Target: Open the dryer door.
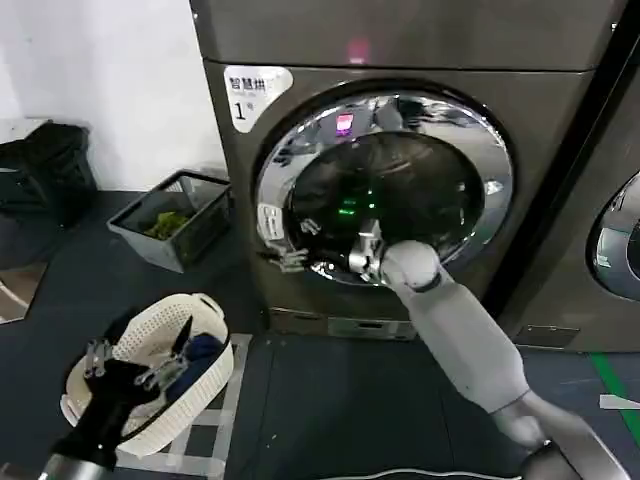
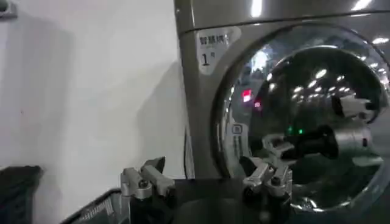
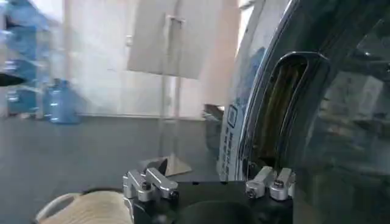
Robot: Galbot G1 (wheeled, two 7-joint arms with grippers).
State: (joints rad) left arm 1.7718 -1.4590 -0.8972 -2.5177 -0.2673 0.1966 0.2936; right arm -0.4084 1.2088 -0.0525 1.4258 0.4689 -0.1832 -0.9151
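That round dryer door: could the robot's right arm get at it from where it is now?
Probably yes. The right gripper is already up against the left side of the dryer door, at its chrome rim, with nothing between them. The right wrist view shows its fingers beside the door's recessed edge. The left gripper hangs over a laundry basket.

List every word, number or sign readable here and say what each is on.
"1": on the white label at the upper left of the dryer front, also seen in the left wrist view.
Chinese characters above the "1" on that label: "智慧烘".
Small sticker on the door rim's left side: too small to read.
Nothing else is legible.
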